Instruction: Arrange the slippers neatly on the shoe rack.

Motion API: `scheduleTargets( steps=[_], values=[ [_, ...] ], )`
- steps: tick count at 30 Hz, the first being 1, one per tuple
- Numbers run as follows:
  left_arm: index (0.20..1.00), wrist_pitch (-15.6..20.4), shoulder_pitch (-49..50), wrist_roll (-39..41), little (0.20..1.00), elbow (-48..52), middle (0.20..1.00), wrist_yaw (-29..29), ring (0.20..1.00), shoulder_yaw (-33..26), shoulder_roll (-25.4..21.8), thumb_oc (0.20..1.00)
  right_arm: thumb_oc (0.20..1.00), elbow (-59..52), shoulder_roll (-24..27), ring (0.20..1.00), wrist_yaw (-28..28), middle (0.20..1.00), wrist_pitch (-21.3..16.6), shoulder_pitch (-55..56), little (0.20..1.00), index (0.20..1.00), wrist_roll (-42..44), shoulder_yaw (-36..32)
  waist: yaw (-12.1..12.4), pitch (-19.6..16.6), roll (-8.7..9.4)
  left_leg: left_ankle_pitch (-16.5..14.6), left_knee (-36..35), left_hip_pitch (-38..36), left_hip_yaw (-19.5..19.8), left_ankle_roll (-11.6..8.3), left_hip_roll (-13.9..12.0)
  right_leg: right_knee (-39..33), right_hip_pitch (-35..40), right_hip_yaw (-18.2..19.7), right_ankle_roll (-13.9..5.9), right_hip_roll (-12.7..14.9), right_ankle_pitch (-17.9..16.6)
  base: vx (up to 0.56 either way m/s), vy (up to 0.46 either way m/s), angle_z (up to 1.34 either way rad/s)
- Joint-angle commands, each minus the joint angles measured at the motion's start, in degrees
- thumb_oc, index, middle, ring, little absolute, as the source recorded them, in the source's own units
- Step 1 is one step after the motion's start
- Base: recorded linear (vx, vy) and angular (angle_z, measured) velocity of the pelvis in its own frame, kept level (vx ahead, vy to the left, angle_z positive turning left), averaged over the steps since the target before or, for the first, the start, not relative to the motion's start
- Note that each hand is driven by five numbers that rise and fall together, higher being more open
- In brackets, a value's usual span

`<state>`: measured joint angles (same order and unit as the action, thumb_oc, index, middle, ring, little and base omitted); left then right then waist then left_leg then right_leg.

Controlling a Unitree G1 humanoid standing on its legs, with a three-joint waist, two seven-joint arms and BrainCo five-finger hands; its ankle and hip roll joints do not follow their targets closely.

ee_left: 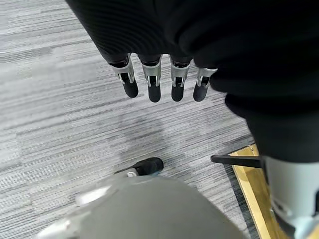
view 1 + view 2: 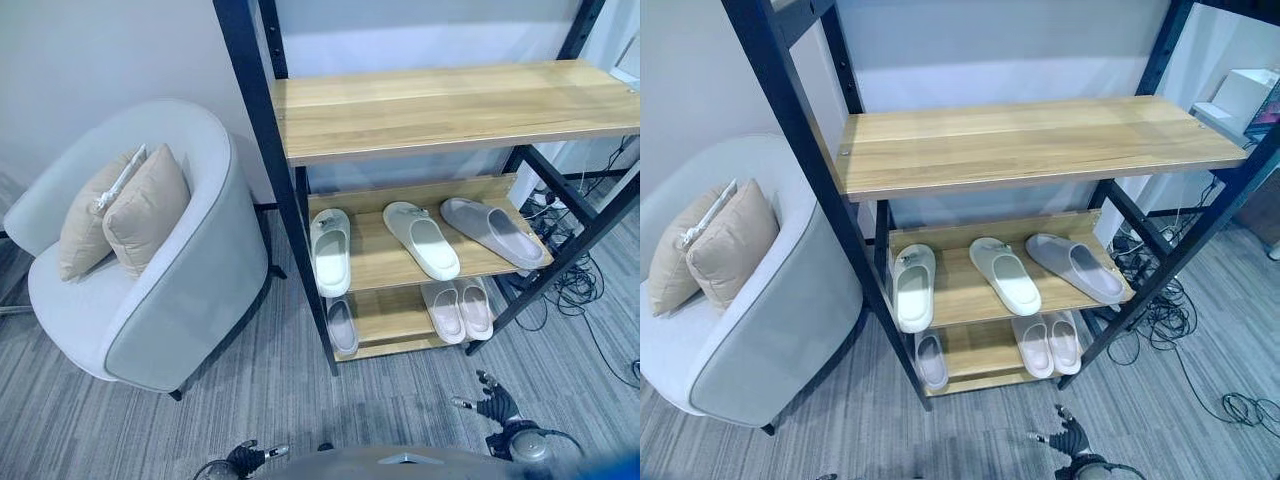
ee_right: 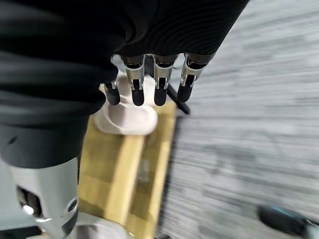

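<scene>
An armchair point(image 2: 150, 290) with two beige cushions point(image 2: 125, 210) fills the left of the head views, and the shoe rack point(image 2: 440, 110), black-framed with wooden shelves, takes the centre and right. Its top shelf is bare. On the middle shelf lie a white slipper point(image 2: 331, 250) at the left, a second white slipper point(image 2: 421, 238) angled in the centre, and a grey slipper point(image 2: 494, 231) slanted at the right. On the bottom shelf sit a lone grey slipper point(image 2: 341, 325) at the left and a pale pink pair point(image 2: 457, 308) side by side at the right. The right hand point(image 2: 492, 402) hangs at the lower right and the left hand point(image 2: 252, 456) at the lower edge, both with fingers straight, slightly apart and holding nothing. All slippers are shelved but unevenly; the step looks like choosing one to straighten, probably the slanted grey one, which calls for a reach to the middle shelf.
</scene>
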<state>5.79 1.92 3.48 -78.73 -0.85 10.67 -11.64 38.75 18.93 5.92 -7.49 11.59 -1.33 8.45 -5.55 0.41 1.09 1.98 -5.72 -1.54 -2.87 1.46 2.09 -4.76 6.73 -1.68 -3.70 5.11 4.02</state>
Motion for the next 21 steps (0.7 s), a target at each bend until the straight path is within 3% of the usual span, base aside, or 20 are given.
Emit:
scheduleTargets(
  steps=[1,10,16,21],
  values=[
    [1.0,1.4,-4.1,-2.6,1.0,-4.0,1.0,-0.4,1.0,0.3,2.2,1.0,1.0,0.2,2.1,1.0,2.5,1.0,-3.5,-2.3,1.0,1.0,-0.2,-2.0,0.6,1.0,0.63,-3.6,0.7,-1.3,-1.2,-2.4,-2.3,0.5,-3.9,-0.7,-4.64,2.2,-5.2,0.0,0.0,0.0],
    [1.0,2.9,-4.9,-5.2,1.0,-1.6,1.0,-1.3,1.0,0.9,2.2,1.0,1.0,-20.2,5.2,1.0,5.9,1.0,-6.8,1.3,1.0,1.0,-7.0,-7.6,-0.7,1.0,-0.41,-3.7,0.7,-1.4,-1.7,-2.56,-2.4,-0.2,-3.6,-0.4,-4.97,2.5,-5.5,0.01,-0.009,-0.06],
    [1.0,2.8,-4.3,-7.0,1.0,-2.3,1.0,-0.6,1.0,1.7,2.1,1.0,1.0,-17.7,8.4,1.0,8.7,1.0,-7.1,-8.0,1.0,1.0,-6.8,-9.4,1.2,0.4,-0.86,-3.6,0.7,-0.8,-1.1,-2.67,-2.3,-0.2,-4.1,-1.4,-5.09,2.7,-5.4,0.02,-0.01,0.01],
    [1.0,2.6,-4.0,-7.7,1.0,-2.6,1.0,-0.2,1.0,3.3,1.4,1.0,1.0,-14.4,10.5,1.0,8.1,1.0,-7.5,-15.9,1.0,1.0,-1.5,-8.4,2.8,0.7,-0.99,-3.0,0.7,0.5,-0.1,-3.02,-2.4,-0.2,-4.5,-2.6,-4.97,2.6,-5.1,0.04,-0.029,0.16]
  ],
)
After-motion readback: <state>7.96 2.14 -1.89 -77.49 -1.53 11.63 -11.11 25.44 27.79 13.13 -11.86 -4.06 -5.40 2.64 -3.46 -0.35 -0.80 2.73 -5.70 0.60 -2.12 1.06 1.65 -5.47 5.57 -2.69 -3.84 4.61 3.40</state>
